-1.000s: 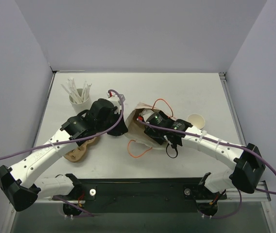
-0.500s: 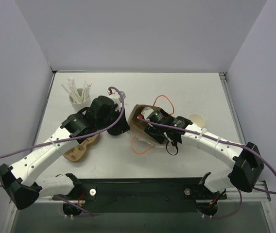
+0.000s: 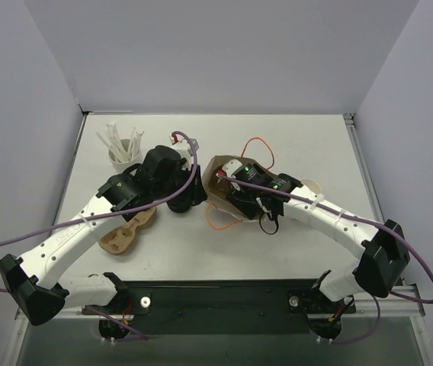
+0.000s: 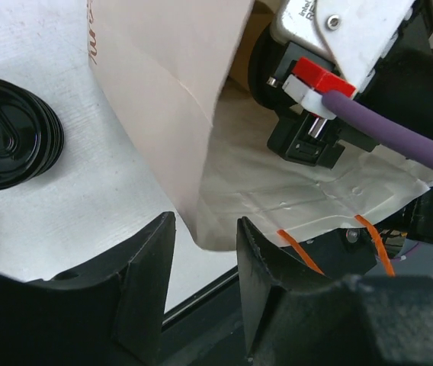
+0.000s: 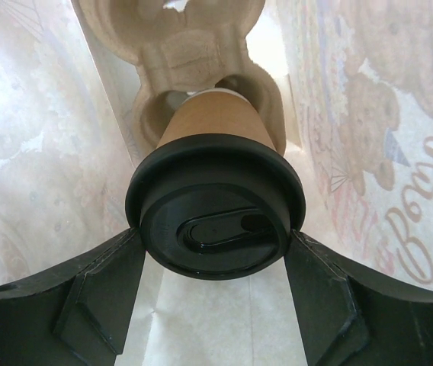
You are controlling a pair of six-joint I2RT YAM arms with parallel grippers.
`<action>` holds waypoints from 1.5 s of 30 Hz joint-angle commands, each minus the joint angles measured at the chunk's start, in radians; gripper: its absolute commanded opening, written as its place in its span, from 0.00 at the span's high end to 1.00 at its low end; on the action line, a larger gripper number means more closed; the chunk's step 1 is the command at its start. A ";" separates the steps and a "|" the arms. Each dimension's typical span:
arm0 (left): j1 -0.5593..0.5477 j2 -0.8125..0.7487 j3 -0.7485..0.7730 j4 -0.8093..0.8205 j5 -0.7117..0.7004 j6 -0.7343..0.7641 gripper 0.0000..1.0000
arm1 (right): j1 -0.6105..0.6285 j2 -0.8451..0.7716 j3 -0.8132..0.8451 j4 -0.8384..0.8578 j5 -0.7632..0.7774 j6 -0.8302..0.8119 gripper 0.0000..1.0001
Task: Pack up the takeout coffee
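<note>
Collapse is worrying me: my left gripper (image 4: 203,232) is sitting parted around the nine-o'clock edge of the bag (image 4: 163,91) while my right gripper (image 5: 213,248) is opening around the takeout coffee (image 5: 215,191) inside.

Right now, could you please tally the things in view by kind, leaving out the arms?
Paper bag: 1
Lidded coffee cup: 1
Pulp cup carrier: 2, one on the table, one in the bag
Stack of black lids: 1
Cup of white sticks: 1
Lidless paper cup: 1
Total: 7
</note>
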 commanded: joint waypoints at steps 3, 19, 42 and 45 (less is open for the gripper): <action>0.013 0.016 0.098 0.012 -0.028 0.035 0.49 | -0.033 0.024 0.072 -0.025 -0.012 0.003 0.28; 0.016 0.040 0.169 0.001 -0.074 0.068 0.44 | -0.085 0.074 0.161 -0.041 -0.025 -0.003 0.29; 0.098 0.149 0.382 -0.099 -0.265 0.101 0.43 | -0.127 0.085 0.149 -0.029 -0.069 -0.028 0.37; 0.131 0.188 0.390 -0.042 -0.197 0.097 0.43 | -0.131 0.075 0.134 -0.024 -0.080 -0.034 0.38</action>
